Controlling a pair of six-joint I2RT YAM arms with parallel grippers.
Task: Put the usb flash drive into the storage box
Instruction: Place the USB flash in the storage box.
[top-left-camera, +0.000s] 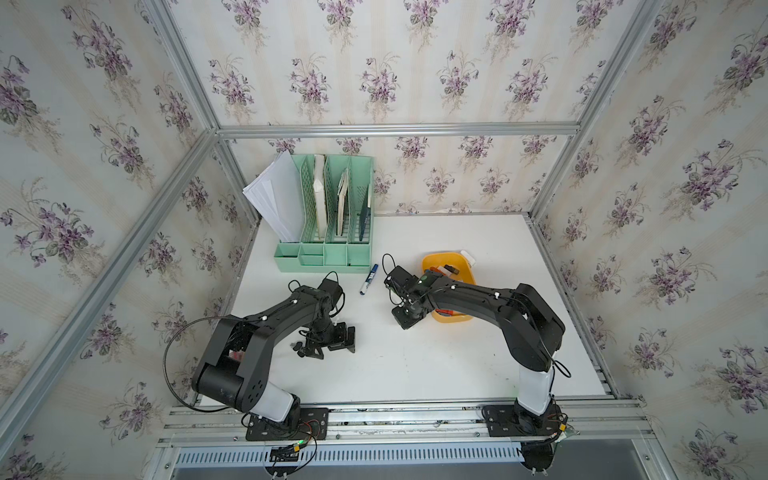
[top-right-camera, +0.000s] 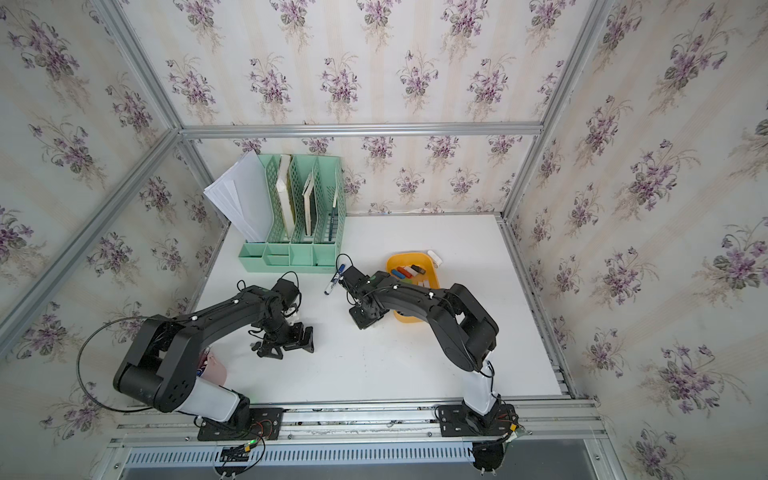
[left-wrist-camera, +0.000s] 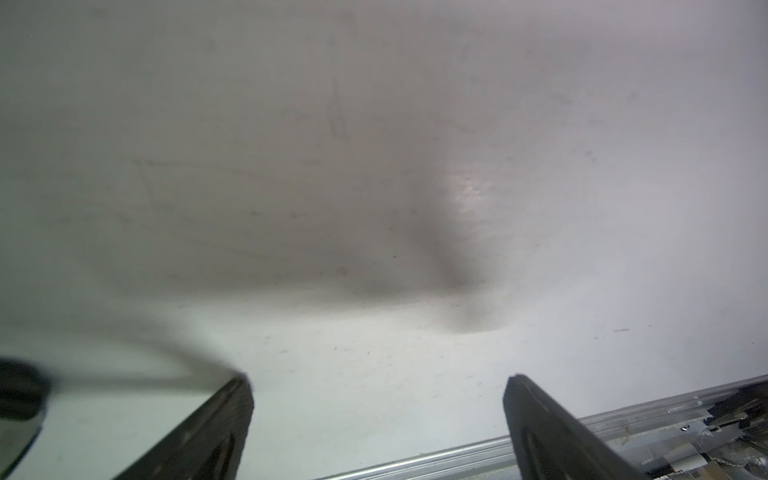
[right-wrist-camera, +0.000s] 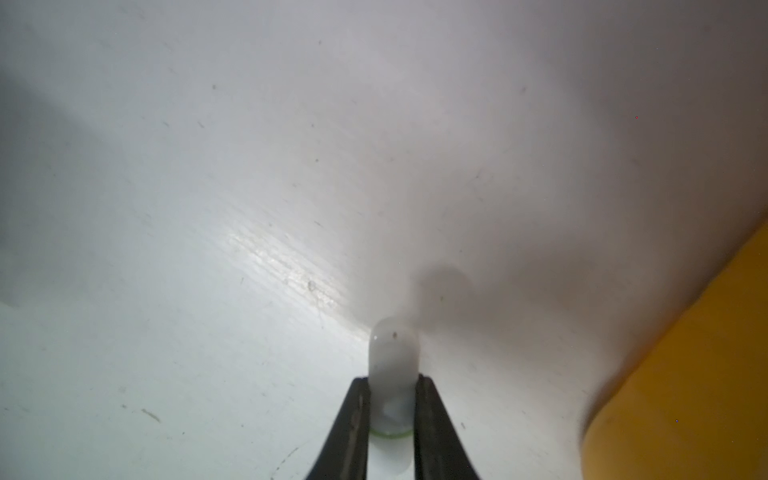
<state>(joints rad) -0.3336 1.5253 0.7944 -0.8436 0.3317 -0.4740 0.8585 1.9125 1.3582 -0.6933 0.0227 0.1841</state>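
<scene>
Well in from the front rail, the left arm's end effector hangs low over bare white surface with its fingers spread wide and nothing between them. A pink cup shows just behind that arm's elbow in a top view, mostly hidden. Farther in and to the right, the right end effector points down at the counter, its two fingers pressed against both sides of the usb flash drive, a small milky-white piece with a rounded tip that sticks out beyond the fingertips. Whether the drive touches the counter or sits just above it I cannot tell. It is outside the storage box, just beside the box's near left corner. In both top views the right arm crosses over the near half of the yellow-orange box, and several small items in red, blue, white and black lie in its far half. A small white object rests on the counter at the box's far right corner. Left of the box lies a blue-capped marker, and beyond it a mint-green file organizer stands near the back wall, holding papers.
</scene>
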